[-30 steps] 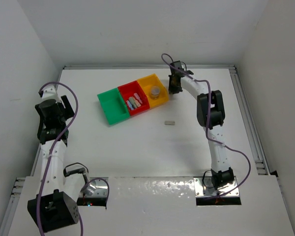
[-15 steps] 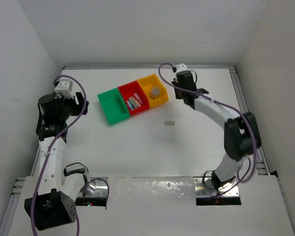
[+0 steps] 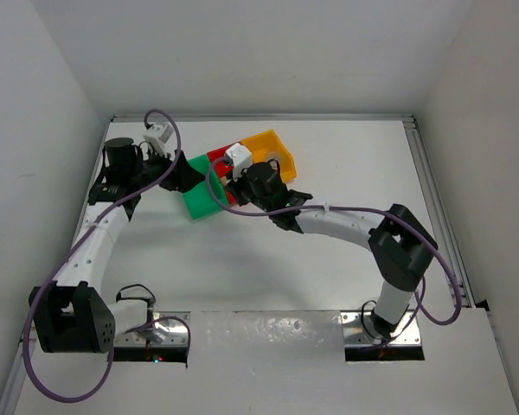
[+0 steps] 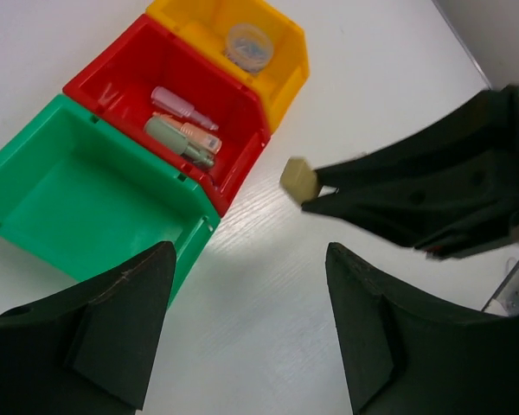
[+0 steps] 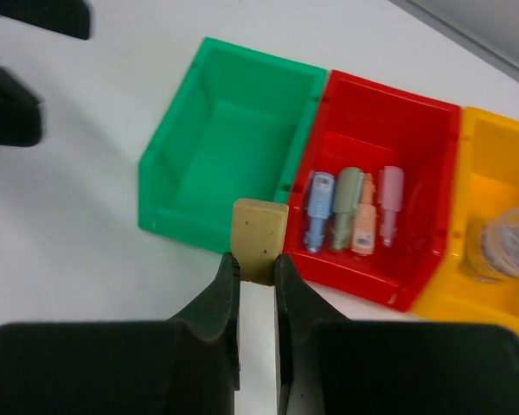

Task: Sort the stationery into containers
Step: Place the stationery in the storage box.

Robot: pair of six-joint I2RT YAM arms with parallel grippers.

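Observation:
My right gripper is shut on a small tan block and holds it above the table, just in front of where the green bin meets the red bin. The green bin looks empty. The red bin holds blue, mint green, orange and pink oblong pieces. The orange-yellow bin holds the grey roll. In the left wrist view the tan block shows at the right gripper's fingertips. My left gripper is open and empty over the left part of the green bin.
In the top view both arms meet over the bins: left gripper, right gripper, green bin, orange-yellow bin. The white table has a raised rail on the right. No other tan block shows.
Both arms have swung in over the bins. The right gripper now holds a tan block. The small piece that lay on the table no longer shows; the right arm covers that spot.

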